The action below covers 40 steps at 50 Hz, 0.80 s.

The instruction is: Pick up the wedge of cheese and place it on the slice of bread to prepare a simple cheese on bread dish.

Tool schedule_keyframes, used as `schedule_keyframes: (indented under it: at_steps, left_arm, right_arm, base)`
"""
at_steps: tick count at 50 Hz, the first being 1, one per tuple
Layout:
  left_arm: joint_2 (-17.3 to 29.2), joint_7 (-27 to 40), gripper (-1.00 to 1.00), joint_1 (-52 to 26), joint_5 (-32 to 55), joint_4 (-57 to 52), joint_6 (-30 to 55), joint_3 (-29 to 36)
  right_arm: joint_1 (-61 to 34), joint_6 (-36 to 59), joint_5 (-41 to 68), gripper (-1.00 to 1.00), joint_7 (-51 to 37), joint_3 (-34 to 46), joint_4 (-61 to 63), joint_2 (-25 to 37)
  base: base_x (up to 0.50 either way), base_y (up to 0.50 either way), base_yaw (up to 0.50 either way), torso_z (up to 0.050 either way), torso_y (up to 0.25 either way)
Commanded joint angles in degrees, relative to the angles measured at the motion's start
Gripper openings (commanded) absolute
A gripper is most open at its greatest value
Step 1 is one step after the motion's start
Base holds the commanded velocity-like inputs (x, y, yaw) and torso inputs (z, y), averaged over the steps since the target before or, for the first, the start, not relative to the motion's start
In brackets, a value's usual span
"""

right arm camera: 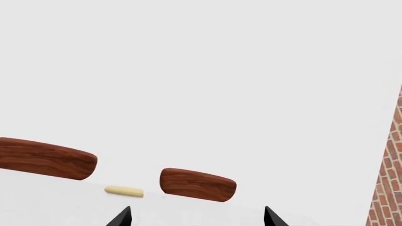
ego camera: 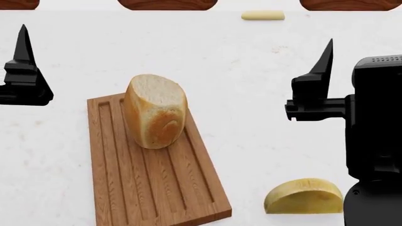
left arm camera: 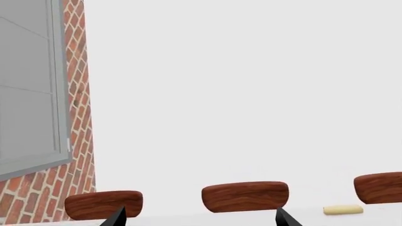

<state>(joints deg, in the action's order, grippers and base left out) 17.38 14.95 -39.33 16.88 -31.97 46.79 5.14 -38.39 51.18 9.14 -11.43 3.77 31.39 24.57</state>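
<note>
- A white worktop is seen carrying everything.
- A ridged wooden cutting board is laid left of centre.
- A golden-crusted slice of bread is stood on the board's far end.
- A yellow half-disc wedge of cheese is set on the worktop, right of the board, near edge.
- The left gripper and right gripper are held wide open, empty.

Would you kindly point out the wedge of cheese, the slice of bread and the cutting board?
wedge of cheese (ego camera: 303,196), head view, middle of its yellow face.
slice of bread (ego camera: 155,111), head view, golden-brown crust.
cutting board (ego camera: 157,188), head view, bare grooved wood.
</note>
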Motion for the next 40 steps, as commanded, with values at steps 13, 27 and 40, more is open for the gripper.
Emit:
schedule_keyframes:
  at_steps: [13,27,40]
  left_arm:
    - [0.5,0.5,1.00,-0.6,-0.2,0.3,0.2,1.2]
    - [0.0,0.0,1.00,0.2,0.6,1.9,-2.5,0.5]
    - [0.1,-0.1,1.00,0.4,0.5,3.0,-3.4,1.0]
  right_arm:
    - [-0.6,0.6,0.3,1.00,0.0,0.5,0.0,0.3]
    - [2.9,5.0,9.0,1.00,3.8,-9.2,3.0,-1.9]
    - [6.0,13.8,14.8,1.00,6.7,-14.4,7.9,0.9]
  base:
    - [0.00,0.00,0.00,0.000,0.000]
    - [0.00,0.00,0.00,0.000,0.000]
    - [0.00,0.00,0.00,0.000,0.000]
